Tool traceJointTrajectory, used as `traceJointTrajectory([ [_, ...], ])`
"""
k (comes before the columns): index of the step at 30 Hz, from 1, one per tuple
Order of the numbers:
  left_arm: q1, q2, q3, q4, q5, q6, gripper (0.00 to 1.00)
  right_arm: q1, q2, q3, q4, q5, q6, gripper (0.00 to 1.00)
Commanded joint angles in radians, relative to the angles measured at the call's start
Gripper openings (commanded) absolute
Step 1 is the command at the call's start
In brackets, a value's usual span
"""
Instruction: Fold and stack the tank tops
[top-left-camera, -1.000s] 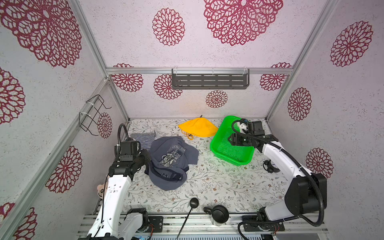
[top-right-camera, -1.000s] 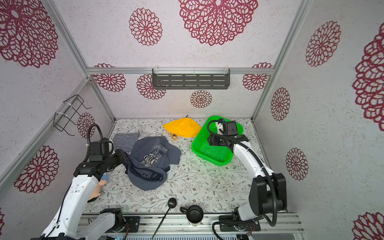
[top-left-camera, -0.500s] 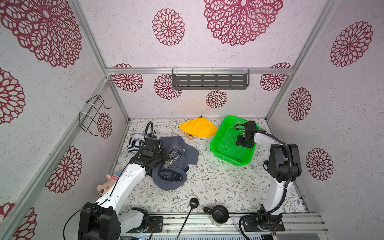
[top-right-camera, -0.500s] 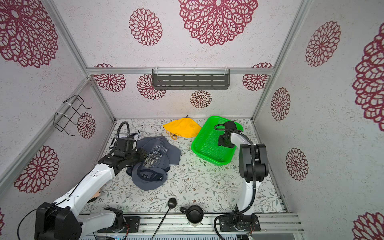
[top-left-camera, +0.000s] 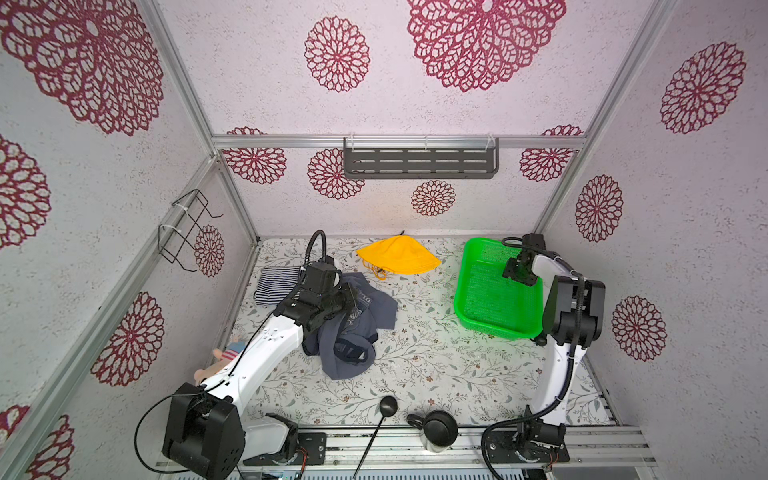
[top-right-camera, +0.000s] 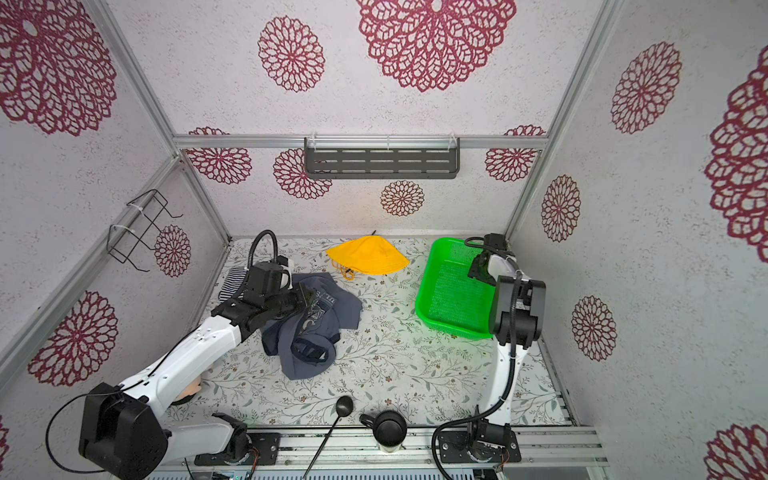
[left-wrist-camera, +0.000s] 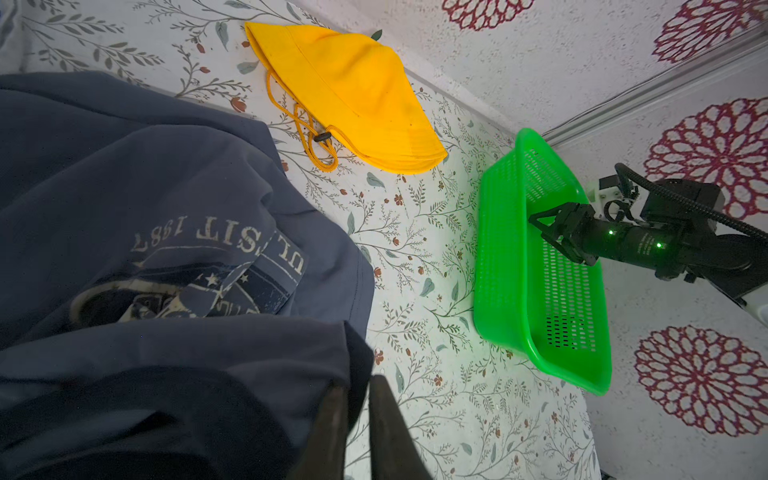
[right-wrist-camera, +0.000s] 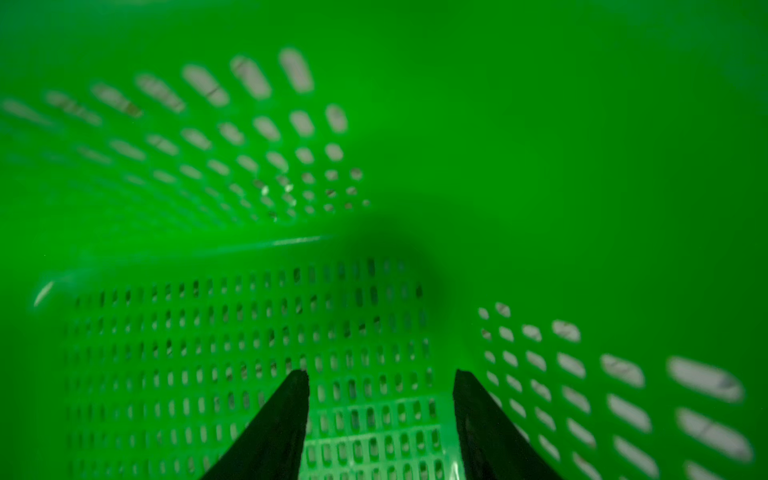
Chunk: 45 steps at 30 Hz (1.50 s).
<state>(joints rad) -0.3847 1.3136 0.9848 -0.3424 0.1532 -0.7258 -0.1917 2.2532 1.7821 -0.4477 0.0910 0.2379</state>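
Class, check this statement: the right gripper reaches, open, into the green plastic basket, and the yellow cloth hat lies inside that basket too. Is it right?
Not quite: the yellow cloth hat lies on the floral table, beside the green plastic basket and apart from it, as both top views show. The right gripper does reach, open, into the basket.

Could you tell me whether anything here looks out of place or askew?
Yes: the slate blue-grey tank top lies bunched and twisted rather than flat, and a plush toy pokes out from under the left arm.
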Motion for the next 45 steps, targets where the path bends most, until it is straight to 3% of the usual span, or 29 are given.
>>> traceJointTrajectory([
  [1,-0.008,0.017,0.024,0.032,0.019,-0.007,0.15,-0.053,0.04,0.109,-0.05,0.039,-0.035,0.59],
  [6,-0.014,0.062,0.047,0.038,0.024,-0.007,0.15,-0.051,-0.024,0.134,-0.047,-0.081,-0.095,0.6],
  [12,-0.035,0.161,0.113,0.068,0.035,-0.007,0.15,0.021,-0.245,0.028,-0.047,-0.243,-0.116,0.66],
  [17,-0.101,0.228,0.24,0.018,0.009,0.039,0.16,0.203,-0.439,-0.111,-0.063,-0.275,-0.131,0.72],
  [22,-0.054,0.092,0.153,-0.139,-0.091,0.074,0.19,0.456,-0.507,-0.282,-0.003,-0.332,-0.095,0.74],
  [24,0.012,0.011,0.079,-0.213,-0.142,0.063,0.25,0.541,-0.496,-0.328,0.035,-0.326,-0.068,0.74],
  [27,0.058,-0.062,0.008,-0.281,-0.193,0.04,0.52,0.643,-0.445,-0.348,0.085,-0.329,-0.023,0.75],
  [31,0.044,-0.057,-0.08,-0.16,-0.154,-0.061,0.91,0.737,-0.358,-0.329,0.128,-0.323,0.024,0.82],
  [33,0.004,-0.01,-0.101,-0.082,-0.159,-0.099,0.99,0.762,-0.323,-0.318,0.149,-0.326,0.043,0.82],
  [37,-0.077,0.156,-0.033,-0.083,-0.214,-0.098,0.98,0.798,-0.256,-0.328,0.215,-0.341,0.097,0.81],
  [41,-0.102,0.234,-0.023,-0.069,-0.257,-0.122,1.0,0.817,-0.18,-0.317,0.264,-0.357,0.137,0.75],
  [44,-0.11,0.242,-0.051,-0.029,-0.265,-0.151,0.88,0.821,-0.146,-0.299,0.306,-0.381,0.169,0.63],
  [45,-0.111,0.251,-0.058,-0.025,-0.273,-0.158,0.78,0.821,-0.141,-0.293,0.319,-0.388,0.176,0.54],
])
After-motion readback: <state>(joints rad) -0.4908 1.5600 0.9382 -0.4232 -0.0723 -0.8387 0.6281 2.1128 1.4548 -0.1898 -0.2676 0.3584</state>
